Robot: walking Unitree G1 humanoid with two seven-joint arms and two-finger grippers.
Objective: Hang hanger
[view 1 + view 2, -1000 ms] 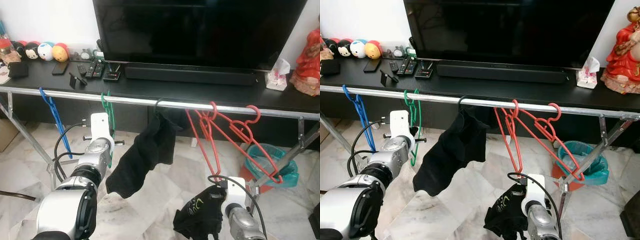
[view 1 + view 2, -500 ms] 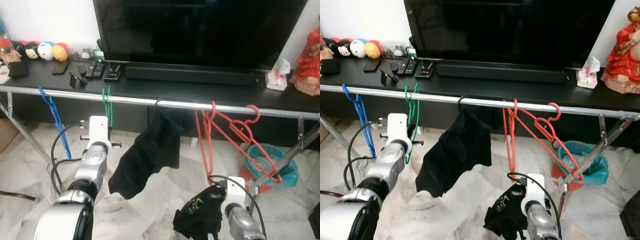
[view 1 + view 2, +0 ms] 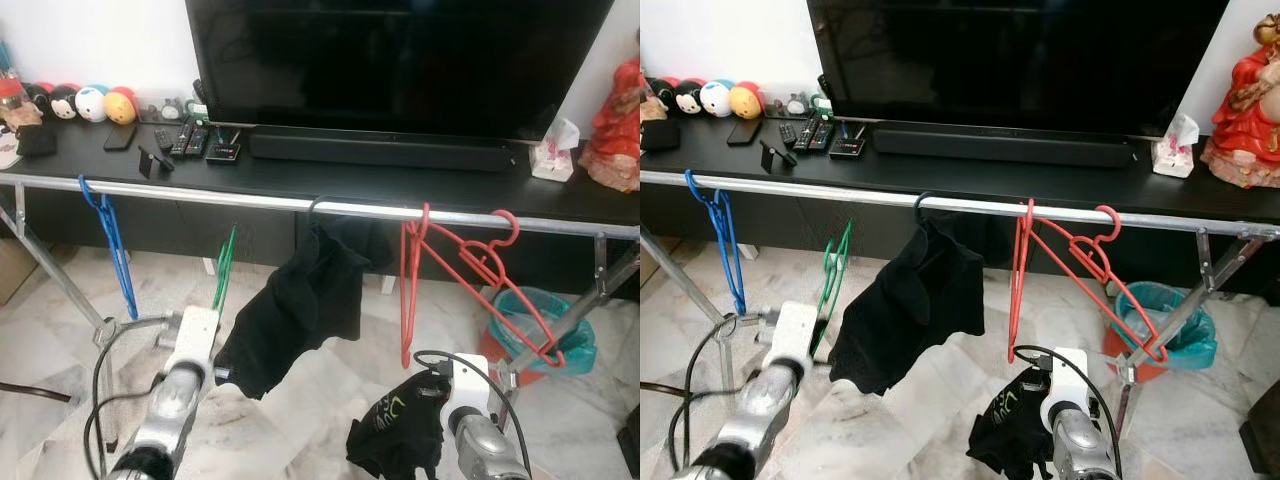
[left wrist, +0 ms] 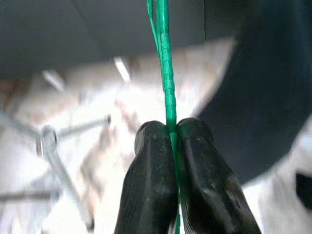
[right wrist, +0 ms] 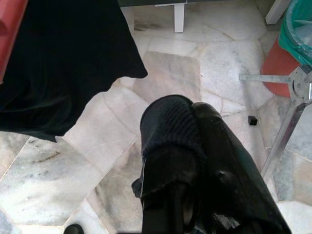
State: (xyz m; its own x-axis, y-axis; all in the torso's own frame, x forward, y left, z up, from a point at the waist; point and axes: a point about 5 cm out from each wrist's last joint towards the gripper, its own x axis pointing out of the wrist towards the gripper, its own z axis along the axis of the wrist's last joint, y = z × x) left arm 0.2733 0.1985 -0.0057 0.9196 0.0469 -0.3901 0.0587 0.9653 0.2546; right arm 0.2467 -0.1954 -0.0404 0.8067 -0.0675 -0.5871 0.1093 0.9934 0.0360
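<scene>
L gripper (image 4: 171,146) pinches green hanger (image 3: 224,268), now off rail (image 3: 250,200); R gripper (image 5: 192,126) clamps black cloth (image 3: 395,435). Dress hanger w/ cloth, then rehook squarely.

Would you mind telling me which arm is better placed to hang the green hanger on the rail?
Left. The left gripper is shut on the green plastic hanger, below the silver metal rail. The right gripper is clamping a black cloth.

A big dark TV (image 3: 400,60) stands on a long black shelf (image 3: 300,175) against a white wall (image 3: 90,40); the floor (image 3: 940,420) is pale marble
</scene>
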